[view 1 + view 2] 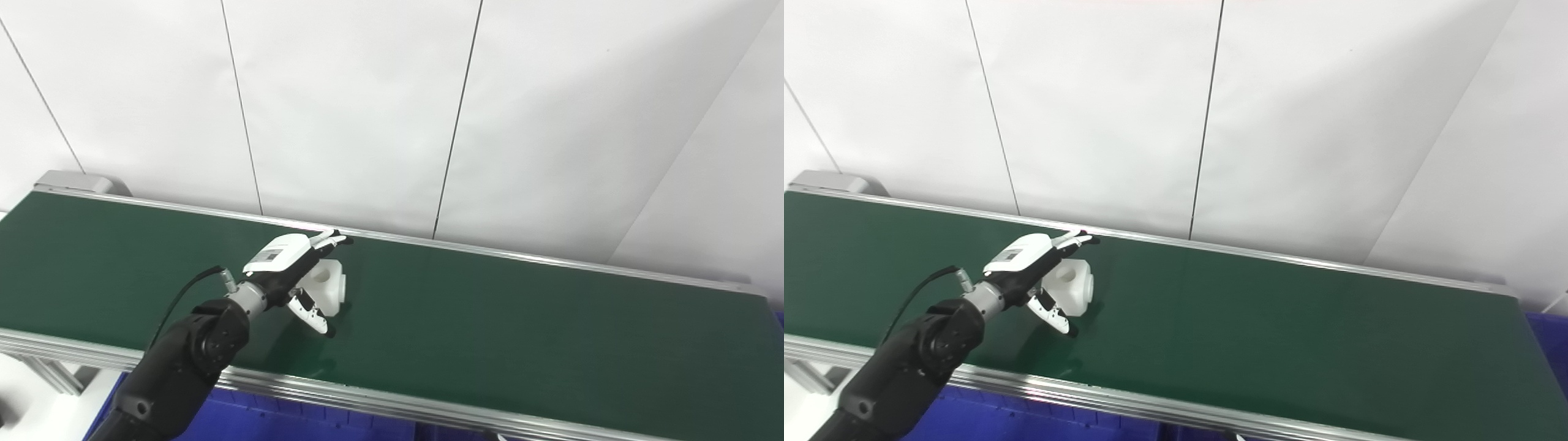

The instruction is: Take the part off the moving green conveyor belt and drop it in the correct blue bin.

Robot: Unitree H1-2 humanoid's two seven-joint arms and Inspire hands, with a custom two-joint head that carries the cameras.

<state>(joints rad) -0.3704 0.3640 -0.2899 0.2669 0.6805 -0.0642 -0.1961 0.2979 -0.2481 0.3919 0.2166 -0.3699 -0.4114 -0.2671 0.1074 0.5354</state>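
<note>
- The part (327, 286), a white block, sits on the green conveyor belt (520, 318) left of middle, nearer its far edge.
- The left hand (293, 272) brackets it, fingers (331, 239) spread, thumb beside it; whether they touch is unclear.
- Risk: belt travel may slide it out before the fingers close.
- A blue bin (275, 422) lies below the near edge.

The left hand (288, 269) hides part of the white part (327, 288); blue bin (294, 422) cut off below
</note>
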